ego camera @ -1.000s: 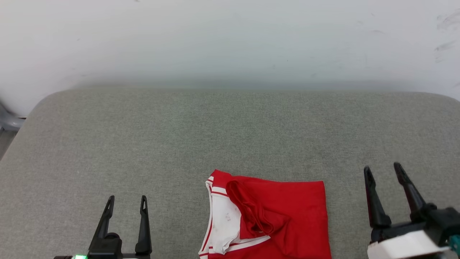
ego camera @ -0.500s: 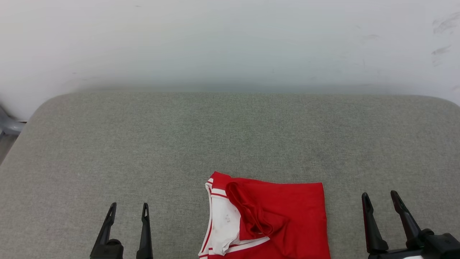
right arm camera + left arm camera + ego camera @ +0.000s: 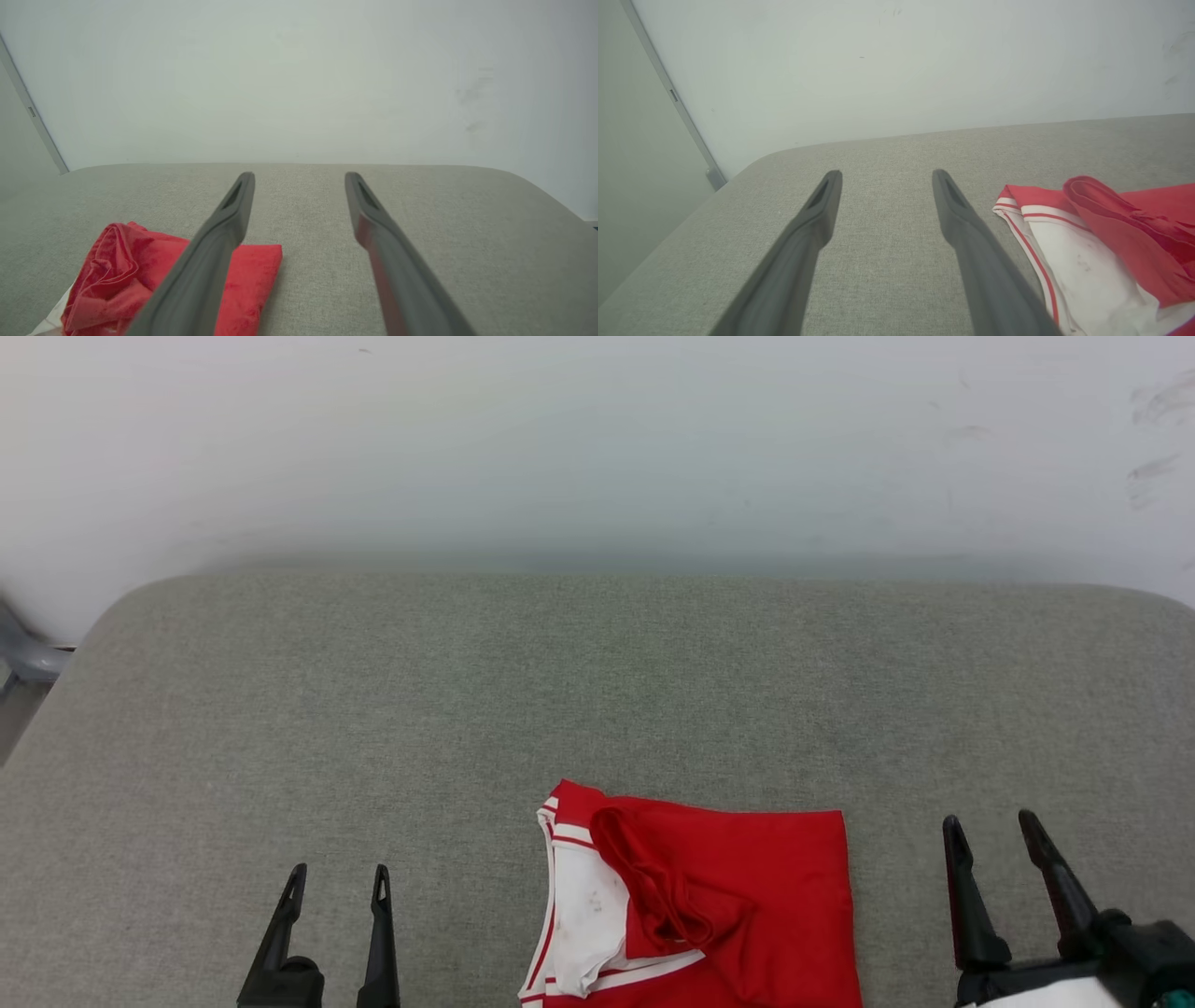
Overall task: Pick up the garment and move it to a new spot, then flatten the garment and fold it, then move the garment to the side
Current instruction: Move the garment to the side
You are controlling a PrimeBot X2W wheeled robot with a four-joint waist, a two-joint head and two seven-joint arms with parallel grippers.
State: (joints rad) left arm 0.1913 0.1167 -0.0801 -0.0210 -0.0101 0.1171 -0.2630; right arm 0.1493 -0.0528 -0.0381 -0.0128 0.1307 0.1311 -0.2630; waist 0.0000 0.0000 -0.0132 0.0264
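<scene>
The garment (image 3: 747, 887) lies folded into a red rectangle on the grey cushion near the head view's bottom edge, with a white sleeve and red-and-white trim on its left side and a rumpled red fold on top. My left gripper (image 3: 339, 875) stands open to its left, apart from it, nothing between the fingers. My right gripper (image 3: 990, 823) stands open to its right, also apart. In the left wrist view the garment (image 3: 1101, 242) lies right of the left gripper (image 3: 886, 173). In the right wrist view the garment (image 3: 135, 275) lies lower left, partly behind a finger of the right gripper (image 3: 299, 176).
The grey fabric cushion (image 3: 560, 691) stretches wide ahead of the garment, with rounded far corners. A white wall (image 3: 597, 448) rises right behind it. A grey metal part (image 3: 28, 658) sits past the cushion's left edge.
The right gripper has dropped lower in the head view, back toward the near edge. The left gripper has also sunk a little. The garment lies as before; the camera shifted slightly.
</scene>
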